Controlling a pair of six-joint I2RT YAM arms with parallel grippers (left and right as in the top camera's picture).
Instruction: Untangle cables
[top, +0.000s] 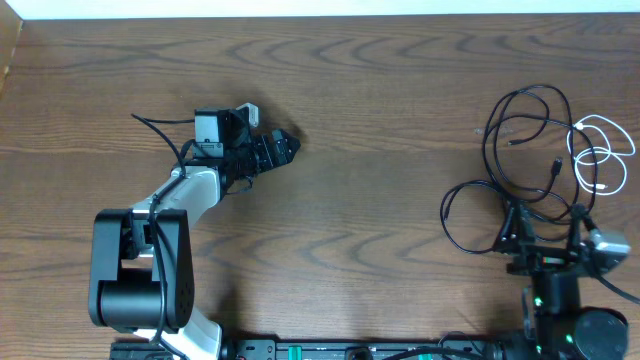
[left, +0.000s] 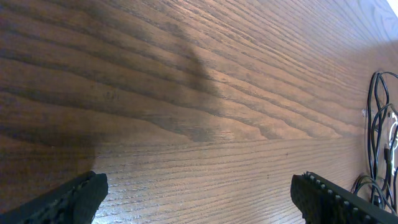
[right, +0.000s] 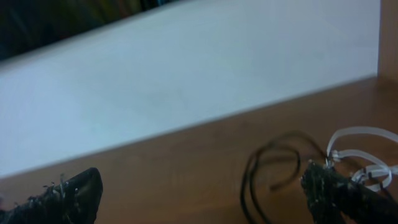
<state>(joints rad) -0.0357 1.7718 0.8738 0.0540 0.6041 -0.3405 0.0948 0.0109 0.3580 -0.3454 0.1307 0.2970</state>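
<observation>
Cables (top: 540, 170) lie looped together, black with white, on table (top: 380, 100); untangling not begun. Left gripper (left: 199, 198), right gripper (right: 199, 190) spread wide, empty.

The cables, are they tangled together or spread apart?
Tangled: the black cables loop across one another in one heap, and the white cable overlaps them at the right.

Cables (top: 540, 150) on table (top: 350, 160), far right
</observation>
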